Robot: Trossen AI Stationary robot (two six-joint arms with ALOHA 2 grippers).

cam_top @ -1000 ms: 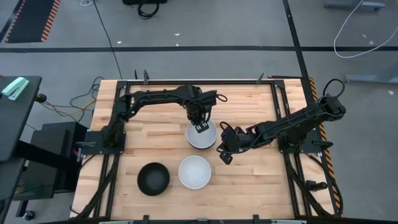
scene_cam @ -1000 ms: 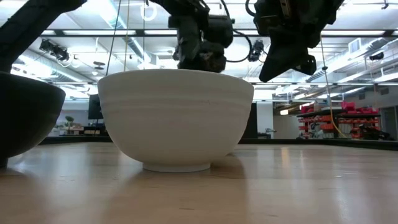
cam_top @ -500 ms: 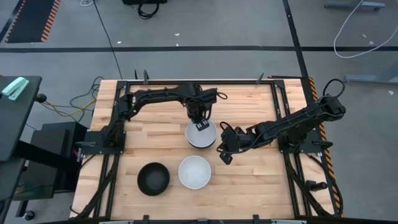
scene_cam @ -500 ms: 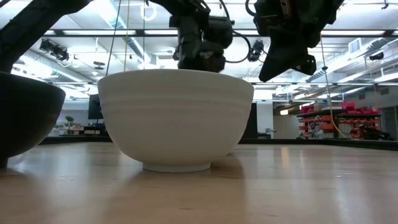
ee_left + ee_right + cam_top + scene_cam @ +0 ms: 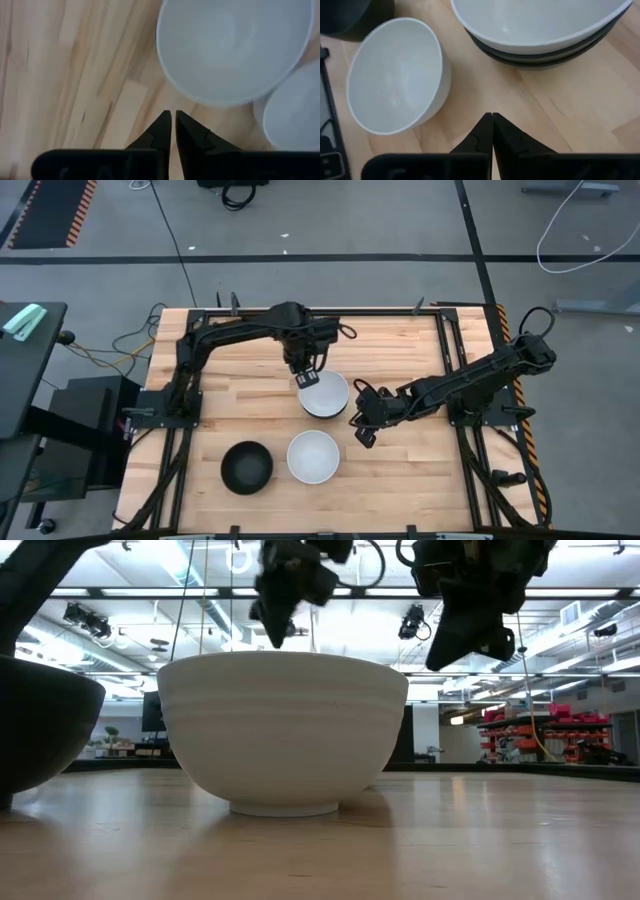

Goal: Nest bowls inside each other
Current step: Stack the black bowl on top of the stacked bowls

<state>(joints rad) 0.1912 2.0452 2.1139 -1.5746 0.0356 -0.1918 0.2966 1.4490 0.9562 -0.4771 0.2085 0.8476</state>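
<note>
High view: the stack (image 5: 324, 394) sits mid-table, a white bowl on top; the right wrist view shows dark rims under that white bowl, so it is at least three deep. A loose white bowl (image 5: 313, 456) stands near it toward the front edge, and a loose black bowl (image 5: 246, 467) lies just beside that one, on the left arm's side. Two bowls are not yet nested, by my reading.

The left gripper (image 5: 307, 378) hangs over the stack's rim on the left arm's side, its fingers (image 5: 162, 127) pressed together and holding nothing. The right gripper (image 5: 362, 433) hovers just beside the stack on the other side, fingers (image 5: 485, 129) likewise pressed together and empty.

Risks from here:
- Both grippers crowd the stack. If both reach for the loose white bowl at once, the arms may collide.
- A drop from the left gripper's present spot could clip the stack's rim and shove or tip it.
- The loose bowls are smooth and rounded. A pinch on the rim with too little bite may let a bowl slip or swing.
- The two loose bowls are close together; taking one carelessly could knock the other along the table (image 5: 400, 470).
- Lowered off-centre, a bowl may sit tilted on the stack instead of seating.
</note>
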